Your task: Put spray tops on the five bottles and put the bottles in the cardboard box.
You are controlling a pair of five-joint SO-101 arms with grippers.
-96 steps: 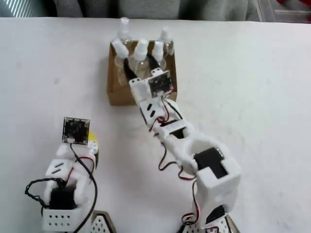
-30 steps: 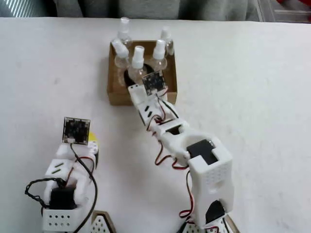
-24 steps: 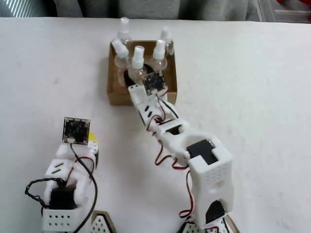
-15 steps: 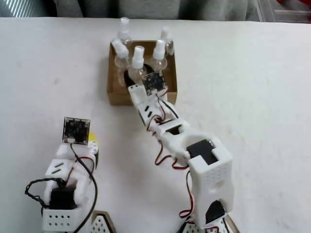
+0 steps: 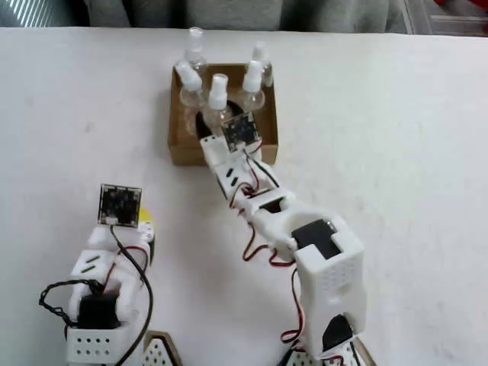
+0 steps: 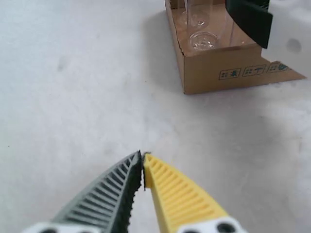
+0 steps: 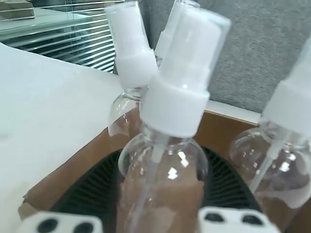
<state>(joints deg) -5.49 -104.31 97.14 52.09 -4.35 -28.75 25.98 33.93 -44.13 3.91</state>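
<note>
The cardboard box (image 5: 191, 152) stands at the far middle of the table. My right gripper (image 5: 217, 112) reaches into it from the near side and is shut on a clear bottle (image 5: 218, 95) with a white spray top. In the right wrist view this bottle (image 7: 163, 170) stands upright between the black jaws of the right gripper (image 7: 160, 199). Several more capped bottles (image 5: 252, 80) stand around it; one (image 5: 197, 44) rises at the far rim. My left gripper (image 6: 143, 158) is shut on nothing, low over bare table near the front left.
The left arm (image 5: 107, 274) sits folded at the front left. The box (image 6: 218, 73) lies ahead of it and to the right. White table spreads open on both sides of the box. A grey wall and window blinds lie beyond the far edge.
Since the earliest frame my right gripper has lowered the middle bottle down into the box. Over the last second it has barely shifted. The left arm has stayed still.
</note>
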